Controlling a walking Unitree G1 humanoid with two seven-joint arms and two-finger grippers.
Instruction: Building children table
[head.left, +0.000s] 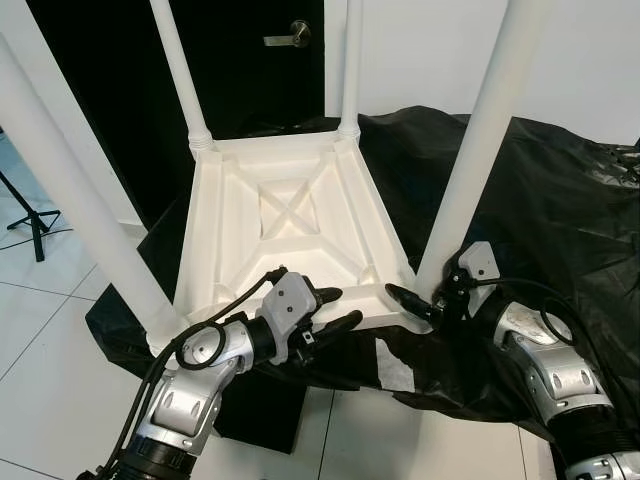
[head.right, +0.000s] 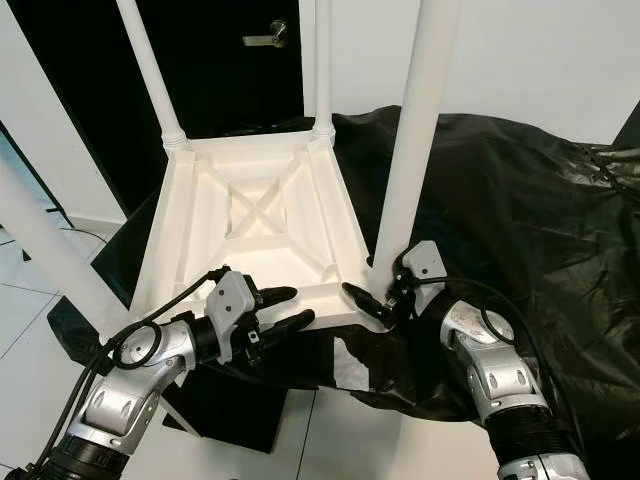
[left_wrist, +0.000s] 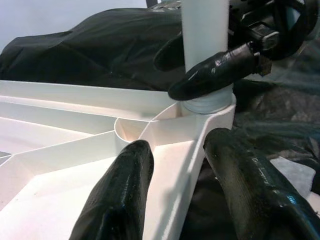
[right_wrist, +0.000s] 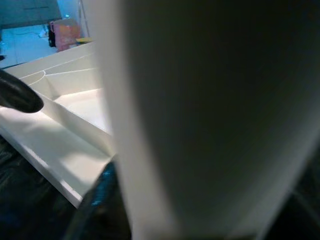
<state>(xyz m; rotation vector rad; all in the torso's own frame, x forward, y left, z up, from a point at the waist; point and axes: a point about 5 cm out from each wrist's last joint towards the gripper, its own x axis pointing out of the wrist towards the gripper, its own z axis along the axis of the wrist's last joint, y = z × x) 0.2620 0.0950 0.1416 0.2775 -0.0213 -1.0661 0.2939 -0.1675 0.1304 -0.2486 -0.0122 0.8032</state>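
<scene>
A white children's table (head.left: 225, 240) lies upside down on black sheeting, its legs pointing up. My left gripper (head.left: 338, 307) straddles the near rim (left_wrist: 175, 165), one finger (left_wrist: 120, 195) inside the ribbed underside and the other finger (left_wrist: 250, 185) outside, clear of the wall. At the near right corner, my right gripper (head.left: 420, 296) is closed around the base of the near right leg (head.left: 480, 150). One of its fingers (left_wrist: 215, 75) crosses in front of the leg's collar, and the leg (right_wrist: 210, 115) sits close against the right wrist camera.
Black plastic sheeting (head.left: 540, 200) covers the surface to the right and behind. A dark door with a lever handle (head.left: 290, 37) stands beyond the table. A tripod foot (head.left: 30, 225) rests on the white tiled floor at left. A black block (head.left: 260, 415) sits under the near edge.
</scene>
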